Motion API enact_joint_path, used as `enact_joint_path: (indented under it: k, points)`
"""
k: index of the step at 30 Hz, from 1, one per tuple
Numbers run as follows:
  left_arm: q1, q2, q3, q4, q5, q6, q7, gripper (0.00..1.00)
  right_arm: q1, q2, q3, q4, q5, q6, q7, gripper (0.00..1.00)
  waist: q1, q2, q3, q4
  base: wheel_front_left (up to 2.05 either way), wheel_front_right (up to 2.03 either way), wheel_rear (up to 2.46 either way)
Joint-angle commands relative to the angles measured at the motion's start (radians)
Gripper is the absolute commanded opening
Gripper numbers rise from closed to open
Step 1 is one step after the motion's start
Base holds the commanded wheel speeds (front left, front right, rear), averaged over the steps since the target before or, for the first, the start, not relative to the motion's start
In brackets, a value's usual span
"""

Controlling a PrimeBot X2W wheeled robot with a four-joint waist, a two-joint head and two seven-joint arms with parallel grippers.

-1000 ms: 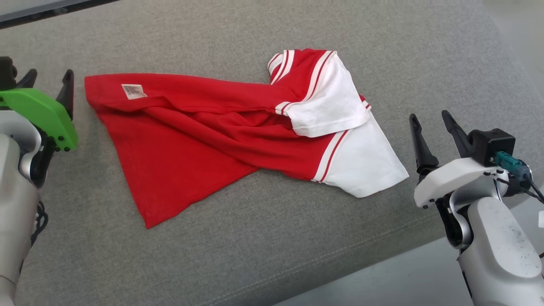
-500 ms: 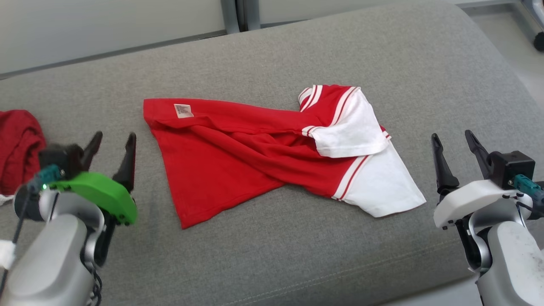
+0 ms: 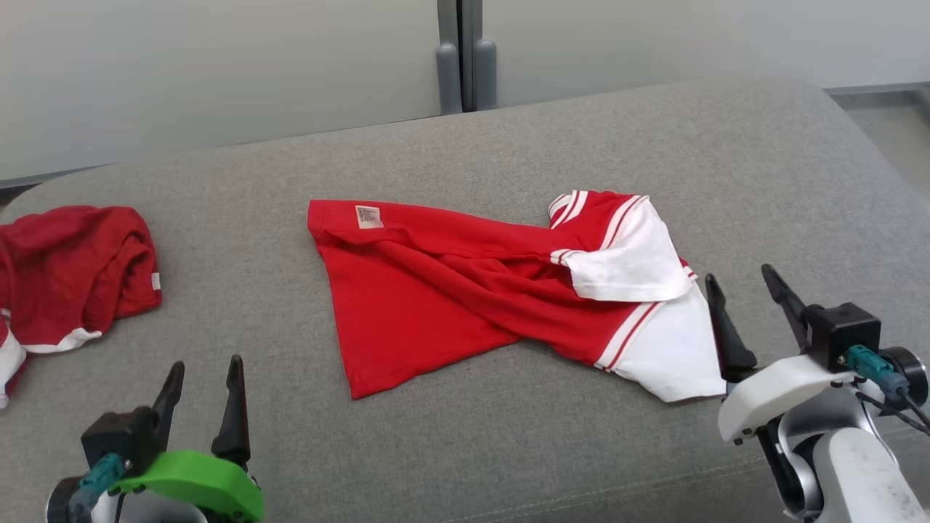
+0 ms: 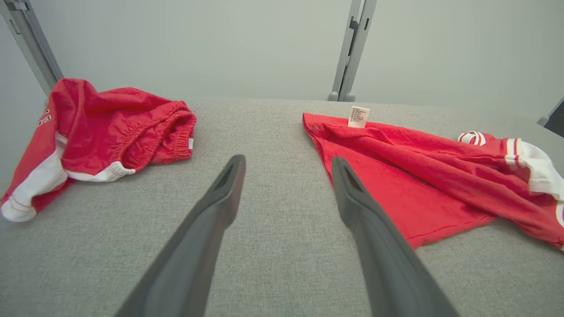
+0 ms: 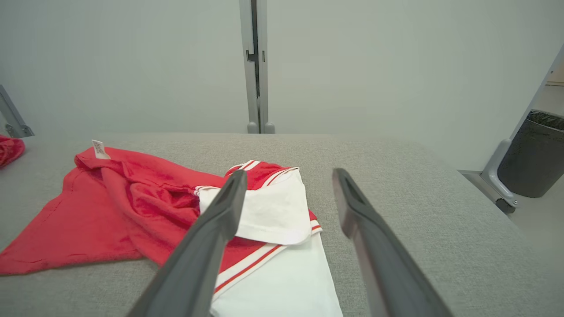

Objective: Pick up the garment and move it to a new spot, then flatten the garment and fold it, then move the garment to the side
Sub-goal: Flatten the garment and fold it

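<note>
The red-and-white garment (image 3: 450, 298) lies rumpled mid-way along the grey cushion (image 3: 508, 450), with nothing gripping it. The left gripper (image 3: 205, 363) hovers spread wide, apart from the hem end. The right gripper (image 3: 740, 274), equally wide, sits just beside the white sleeve (image 3: 683, 356).

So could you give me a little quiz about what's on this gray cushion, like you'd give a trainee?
1. True or false: the right gripper is shut on the red and white shirt.
2. What lies at the left end of the gray cushion? A a towel; B a second red garment; C a box.
3. Fill in: the shirt's white label sits at its far ___ corner.
Key: 1 false, its jaws stand open; 2 B; 3 left.
</note>
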Motion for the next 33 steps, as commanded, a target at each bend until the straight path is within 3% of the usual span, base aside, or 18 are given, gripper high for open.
enact_joint_path:
  k: [1, 10, 33]
  points:
    - [0.043, 0.005, 0.012, -0.025, -0.005, 0.022, -0.009, 1.00, 0.025, 0.002, 0.015, -0.014, 0.010, -0.001, 0.006, 1.00, 0.0000, 0.0000, -0.022, 0.014, 0.00, 0.00, 0.00]
    - [0.166, -0.010, 0.054, -0.087, -0.028, 0.069, -0.026, 1.00, 0.079, 0.021, 0.054, -0.033, 0.011, -0.001, -0.003, 1.00, 0.0000, 0.0000, -0.044, 0.026, 0.00, 0.00, 0.00]
    - [0.246, -0.029, 0.048, -0.150, -0.007, 0.073, -0.019, 1.00, 0.113, 0.047, 0.073, 0.006, 0.020, -0.001, -0.011, 1.00, 0.0000, 0.0000, -0.086, 0.038, 0.00, 0.00, 0.00]
